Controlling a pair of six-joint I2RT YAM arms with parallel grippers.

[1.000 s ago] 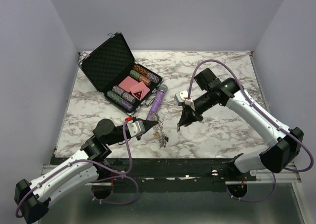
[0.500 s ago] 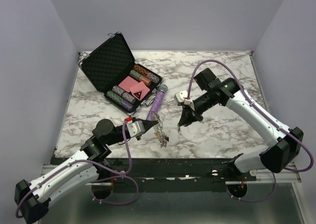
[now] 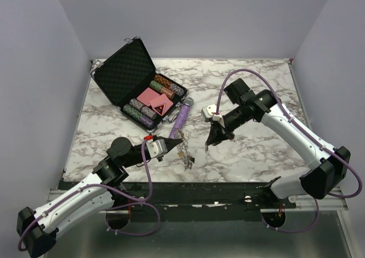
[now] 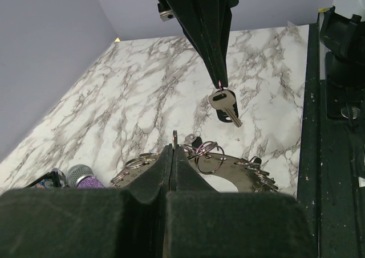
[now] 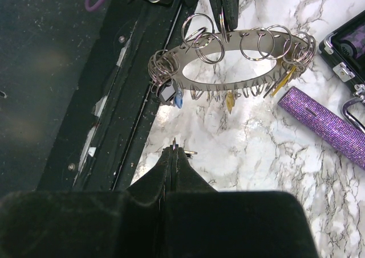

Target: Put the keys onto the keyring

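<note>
The keyring [image 5: 181, 61] is hanging in the air above the table, and the left gripper [image 3: 179, 139] is pinching it tight. One key [image 4: 224, 104] is dangling close by from the right gripper [image 3: 207, 146], which is squeezing shut on its little loop. That loop probably needs sliding on slowly, with the ring kept steady.

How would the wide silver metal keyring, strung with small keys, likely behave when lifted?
The keyring looks like a rigid flat band, so it probably keeps its shape. Its keys hang loosely, so they would likely swing and rattle.
</note>
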